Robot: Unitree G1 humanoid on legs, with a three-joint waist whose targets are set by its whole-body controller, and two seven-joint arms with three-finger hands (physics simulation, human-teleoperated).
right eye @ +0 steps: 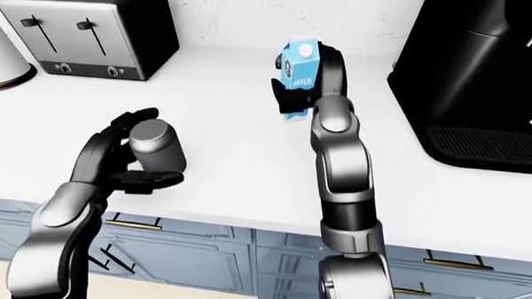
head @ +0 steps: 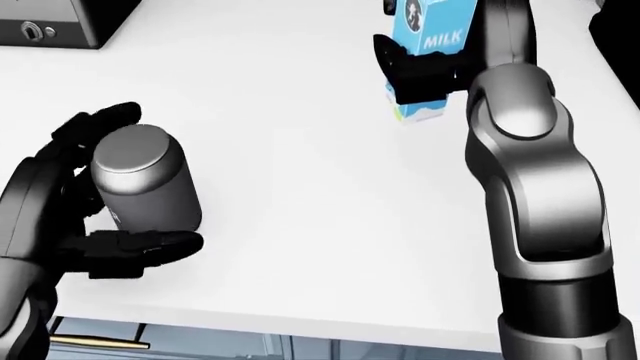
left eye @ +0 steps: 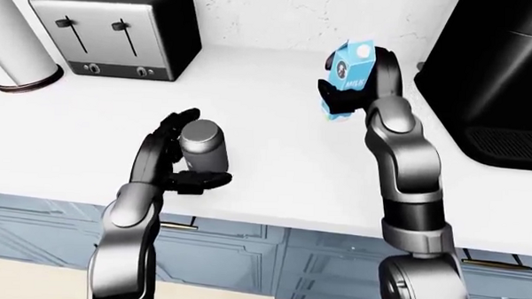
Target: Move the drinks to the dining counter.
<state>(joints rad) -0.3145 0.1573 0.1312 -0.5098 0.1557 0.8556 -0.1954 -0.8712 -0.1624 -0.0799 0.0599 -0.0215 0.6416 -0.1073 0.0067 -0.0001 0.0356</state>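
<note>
A grey metal can is in my left hand, whose black fingers close round it just above the white counter, at the lower left of the head view. A blue milk carton is held in my right hand at the top of the head view, lifted above the counter; the fingers wrap its left side. Both show in the left-eye view: the can and the carton.
A silver toaster stands at the top left of the left-eye view, with a white cylinder to its left. A black coffee machine stands at the right. Blue-grey cabinet drawers run below the counter edge.
</note>
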